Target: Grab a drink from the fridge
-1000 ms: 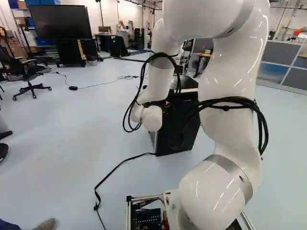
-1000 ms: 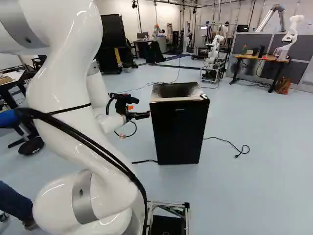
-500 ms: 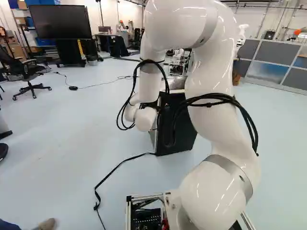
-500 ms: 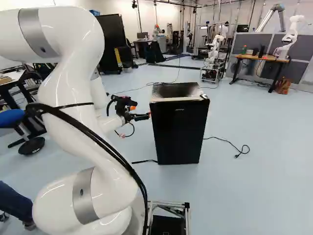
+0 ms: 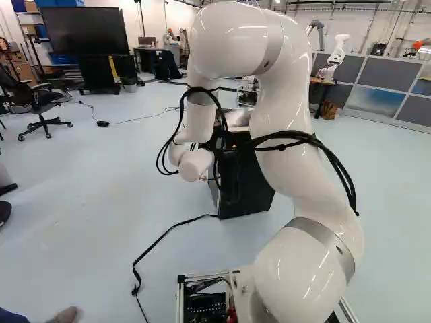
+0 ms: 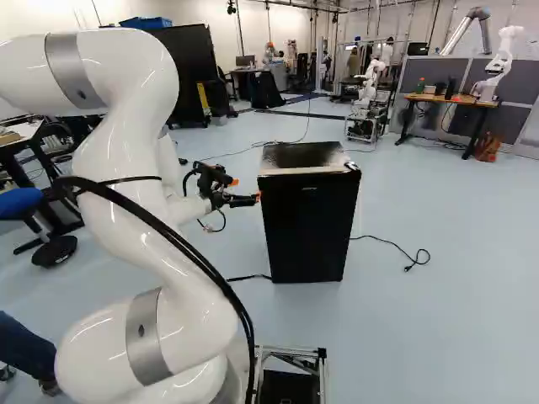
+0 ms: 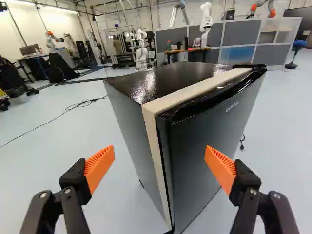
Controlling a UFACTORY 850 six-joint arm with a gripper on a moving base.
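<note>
The gripper (image 7: 160,157) is wide. The fridge (image 7: 192,131) sits at its twelve o'clock. Poking too hard could slide it away.

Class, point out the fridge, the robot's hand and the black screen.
Fridge (image 6: 307,227), right base view: front of the door.
Hand (image 7: 160,157), wrist view: midway between the fingertips.
Black screen (image 5: 84,30), left base view: middle of its face.

Another robot (image 6: 500,66) on a table (image 6: 461,101) shows a robotics lab.
</note>
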